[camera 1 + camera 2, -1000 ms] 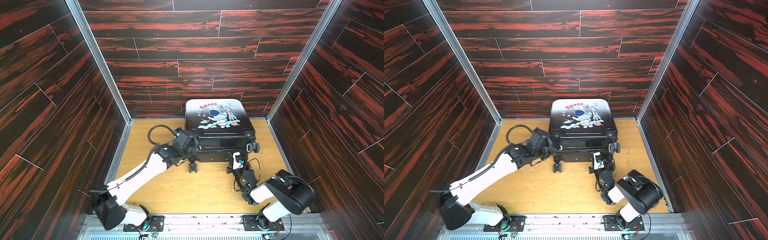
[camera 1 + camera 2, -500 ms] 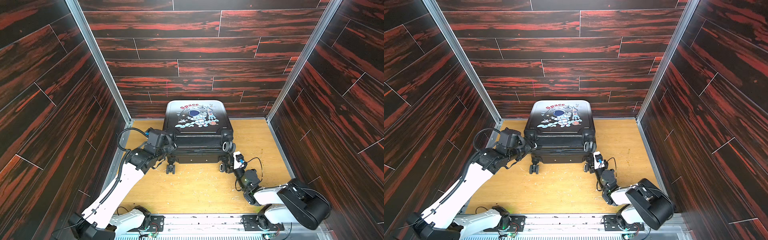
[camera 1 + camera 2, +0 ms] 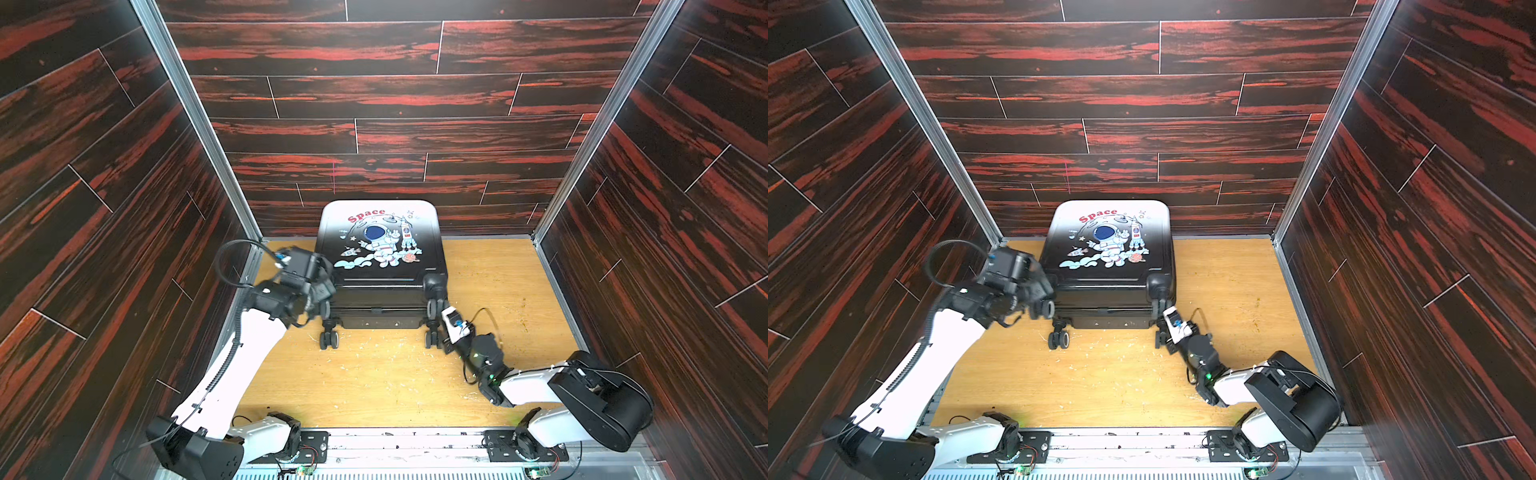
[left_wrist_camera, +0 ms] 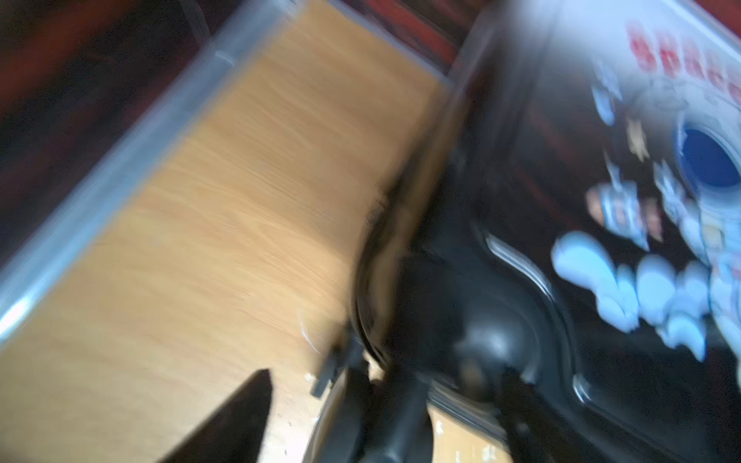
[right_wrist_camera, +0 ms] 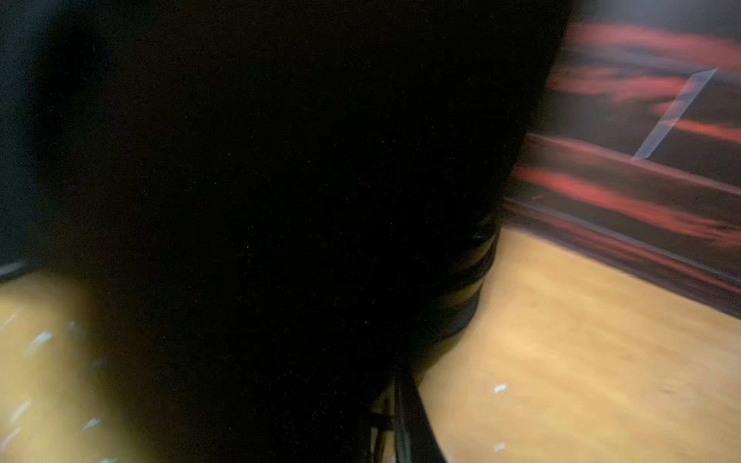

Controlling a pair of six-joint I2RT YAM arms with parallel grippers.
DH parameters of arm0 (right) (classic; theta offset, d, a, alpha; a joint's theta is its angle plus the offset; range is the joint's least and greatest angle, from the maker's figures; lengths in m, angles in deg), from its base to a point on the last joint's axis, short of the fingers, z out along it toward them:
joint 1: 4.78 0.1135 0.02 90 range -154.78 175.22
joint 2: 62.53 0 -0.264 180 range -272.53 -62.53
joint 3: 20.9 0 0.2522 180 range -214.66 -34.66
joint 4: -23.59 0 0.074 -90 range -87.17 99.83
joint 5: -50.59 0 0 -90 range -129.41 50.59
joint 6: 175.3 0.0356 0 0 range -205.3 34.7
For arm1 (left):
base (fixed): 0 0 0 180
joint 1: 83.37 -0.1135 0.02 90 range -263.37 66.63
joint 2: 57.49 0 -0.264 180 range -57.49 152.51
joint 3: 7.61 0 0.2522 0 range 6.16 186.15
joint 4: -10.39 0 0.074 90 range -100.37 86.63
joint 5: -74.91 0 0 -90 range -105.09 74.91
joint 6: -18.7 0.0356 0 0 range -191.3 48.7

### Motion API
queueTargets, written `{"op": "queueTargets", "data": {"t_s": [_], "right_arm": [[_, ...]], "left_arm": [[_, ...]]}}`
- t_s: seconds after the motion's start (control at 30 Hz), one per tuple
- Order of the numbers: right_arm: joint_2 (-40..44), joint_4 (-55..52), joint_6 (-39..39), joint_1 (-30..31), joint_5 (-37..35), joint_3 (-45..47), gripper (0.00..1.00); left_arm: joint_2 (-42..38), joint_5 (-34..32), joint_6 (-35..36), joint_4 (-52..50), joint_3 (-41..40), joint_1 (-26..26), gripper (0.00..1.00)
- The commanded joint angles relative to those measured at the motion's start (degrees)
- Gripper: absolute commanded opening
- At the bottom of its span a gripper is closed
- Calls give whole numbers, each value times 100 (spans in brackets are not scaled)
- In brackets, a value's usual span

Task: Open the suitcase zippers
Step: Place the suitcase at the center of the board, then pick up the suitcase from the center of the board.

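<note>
Starting with both top views, where is the suitcase (image 3: 380, 249) lying? Ana is asking.

It is lying flat on the wooden floor (image 3: 374, 386), printed shell facing up, its far end close to the back wall (image 3: 374, 137) and its wheels (image 3: 328, 340) pointing toward the arms' bases, Ben is answering. The zippers (image 3: 361, 308) are showing only as a thin dark line along the near side, between the two shell halves.

And the arms?

The left gripper (image 3: 321, 291) is hovering at the case's near corner on its own side, blurred, its jaws standing wide apart, though nobody can tell whether it is touching the shell. The right gripper (image 3: 437, 332) is sitting low at the opposite near corner, just beside the wheels there; its jaws are pressed together, though whether they are pinching anything is not showing.

Is the left wrist view helping?

Hardly; it is smeared. The suitcase (image 4: 601, 200) is filling one side with its astronaut print, wooden floor (image 4: 220, 220) is filling the rest, and two dark fingers (image 4: 240, 421), wide apart, are poking in from the edge. The spread of the jaws is readable there, though.

And the right wrist view?

A black mass (image 5: 280, 200) is covering most of it, too close and too dark to name; wooden floor (image 5: 581, 360) and a red-streaked wall (image 5: 641, 192) are showing beside it.
</note>
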Motion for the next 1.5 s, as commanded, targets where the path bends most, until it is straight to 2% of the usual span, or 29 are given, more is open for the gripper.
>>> {"op": "queueTargets", "data": {"t_s": [0.0, 0.1, 0.17, 0.23, 0.3, 0.4, 0.57, 0.73, 0.9, 1.17, 1.23, 1.37, 1.47], "right_arm": [[-133, -197, -175, 510, 174, -252, 0], [-472, -113, -192, 908, 123, -315, 0], [-666, 9, -176, 1104, 109, -346, 0], [-809, 72, -171, 1258, 91, -396, 0], [-918, 141, -167, 1347, 45, -429, 0], [-989, 214, -134, 1387, -28, -412, 0], [-1027, 210, -35, 1454, -94, -369, 0], [-1251, 493, 17, 1515, -180, -319, 0], [-1327, 839, 31, 1597, -325, -190, 0], [-1098, 1167, 106, 1777, -595, 160, 0], [-965, 1136, 136, 1851, -606, 254, 3], [-584, 1090, 218, 2096, -852, 442, 14], [-178, 1105, 329, 2197, -1261, 660, 19]], "left_arm": [[-218, -891, 316, -742, 520, 266, 96], [-134, -1434, 567, -1046, 864, 1009, 96], [-7, -1433, 636, -1129, 992, 1603, 95], [150, -934, 678, -965, 1026, 2109, 95], [328, -73, 672, -456, 923, 2536, 95], [887, 118, 452, -262, 1187, 2987, 96], [1996, 247, -84, -1008, 2278, 3488, 97], [2341, 577, -469, -855, 2203, 3710, 98], [2755, 604, -799, -980, 2267, 3761, 97], [3257, 919, -1103, -771, 2178, 3819, 85], [3345, 926, -1148, -703, 2151, 3806, 82], [3546, 988, -1195, -585, 2226, 3792, 70], [3590, 1318, -1207, -428, 2234, 3754, 49]]}}
